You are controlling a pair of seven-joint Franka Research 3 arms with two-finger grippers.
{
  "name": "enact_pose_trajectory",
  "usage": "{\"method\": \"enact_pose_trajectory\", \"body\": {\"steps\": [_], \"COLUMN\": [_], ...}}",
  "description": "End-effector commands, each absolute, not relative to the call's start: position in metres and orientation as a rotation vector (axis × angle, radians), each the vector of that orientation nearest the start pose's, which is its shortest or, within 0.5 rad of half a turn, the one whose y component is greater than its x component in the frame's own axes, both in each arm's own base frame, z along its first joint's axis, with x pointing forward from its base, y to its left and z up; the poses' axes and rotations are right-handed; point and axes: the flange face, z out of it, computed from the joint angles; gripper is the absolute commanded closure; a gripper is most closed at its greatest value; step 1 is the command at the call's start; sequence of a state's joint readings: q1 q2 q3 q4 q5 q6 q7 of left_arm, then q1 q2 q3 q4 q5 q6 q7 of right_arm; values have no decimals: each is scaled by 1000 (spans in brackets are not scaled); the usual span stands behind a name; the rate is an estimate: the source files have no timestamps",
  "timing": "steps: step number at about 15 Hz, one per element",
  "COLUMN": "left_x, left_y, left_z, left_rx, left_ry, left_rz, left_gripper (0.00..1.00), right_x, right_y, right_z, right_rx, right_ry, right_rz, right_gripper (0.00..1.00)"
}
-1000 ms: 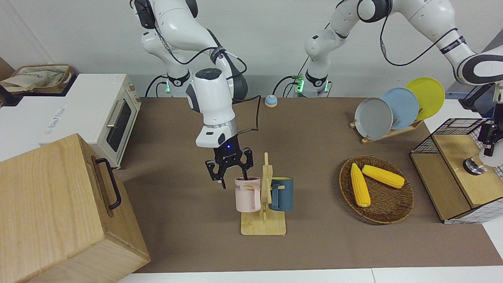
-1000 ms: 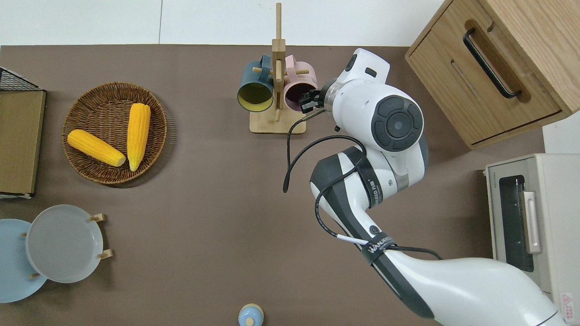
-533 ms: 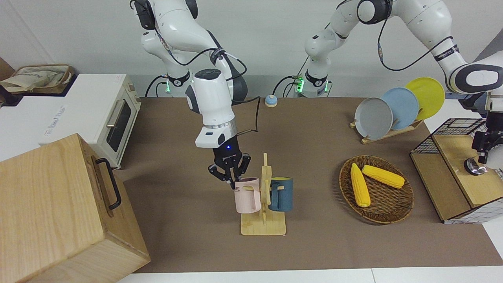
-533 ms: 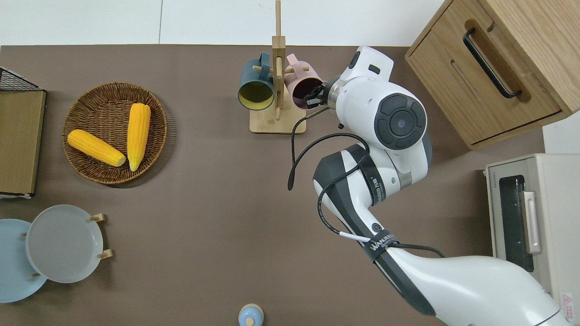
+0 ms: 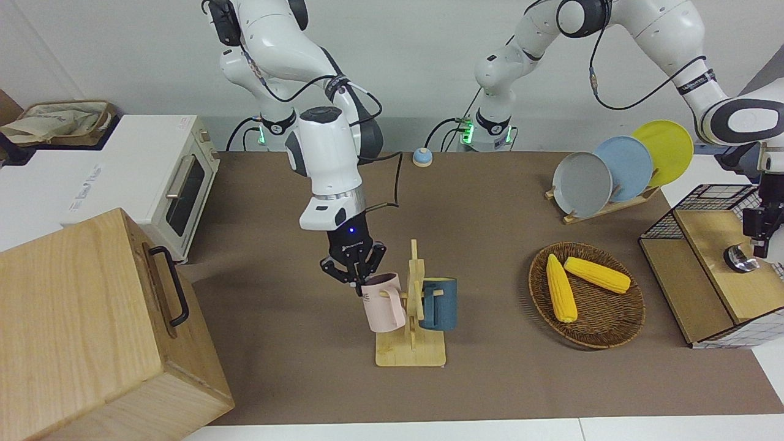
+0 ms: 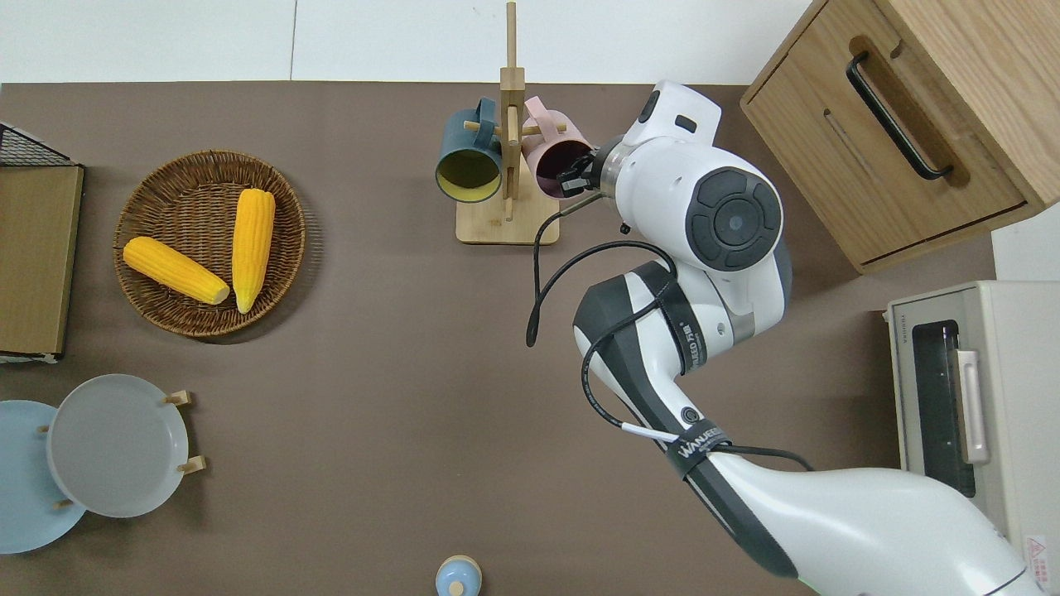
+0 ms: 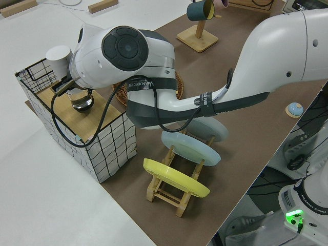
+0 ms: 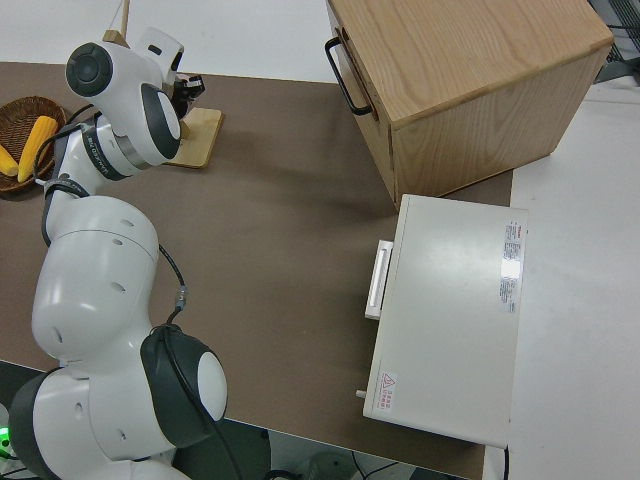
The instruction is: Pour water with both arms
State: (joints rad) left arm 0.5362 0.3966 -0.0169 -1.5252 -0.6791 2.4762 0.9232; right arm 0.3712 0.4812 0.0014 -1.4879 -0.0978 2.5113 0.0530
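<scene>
Tilting since a second ago, the pale pink ceramic mug on the wooden peg rack is pinched at its rim by the right gripper; left gripper unclear.

A: Where's the free room?
B: The middle of the bench is bare brown mat between the mug rack and the robots.
A: Blockers near the rack?
B: The right gripper has its jaws pinched on the pink mug rim, and the blue mug hangs just beside it across the post. The wooden box walls off the right arm's end, with the toaster oven nearer the robots.
A: The other end?
B: Crowded: corn basket, plate rack, wire crate. The left gripper hangs over the crate.
</scene>
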Motion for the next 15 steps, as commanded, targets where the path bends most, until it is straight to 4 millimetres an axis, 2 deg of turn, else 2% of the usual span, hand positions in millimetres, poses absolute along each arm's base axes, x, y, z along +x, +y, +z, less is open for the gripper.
{"method": "enact_pose_trajectory", "body": {"steps": [1,3,7,8,9,10,13,15], "left_x": [614,613,598,593,589,585,573,565], "left_y": [359,349,316,309,291,276,234,203], "left_z": [556,567,622,635,652,662,675,674], "left_rx": [-3021,-3034,-3040,-3039,-3032,-3031,-3051,-3046], "left_ry": [-85,-123,-181,-201,-190,-174,-153,-168], "left_rz": [-1164,-1089,-1051,-1022,-1009,-974,-863,-798], "left_gripper": [1000,1000,1000,1000,1000,1000,1000,1000], "right_x": [693,694,691,692,693,691,689,689], "right_y": [256,247,233,225,215,210,192,181], "right_z": [477,478,495,500,503,511,521,522], "right_rx": [-2965,-2988,-3008,-3016,-3026,-3029,-3055,-3071], "right_ry": [-683,-682,-683,-666,-647,-650,-679,-712], "right_rz": [-820,-782,-762,-753,-744,-747,-707,-680], "right_gripper": [1000,1000,1000,1000,1000,1000,1000,1000]}}
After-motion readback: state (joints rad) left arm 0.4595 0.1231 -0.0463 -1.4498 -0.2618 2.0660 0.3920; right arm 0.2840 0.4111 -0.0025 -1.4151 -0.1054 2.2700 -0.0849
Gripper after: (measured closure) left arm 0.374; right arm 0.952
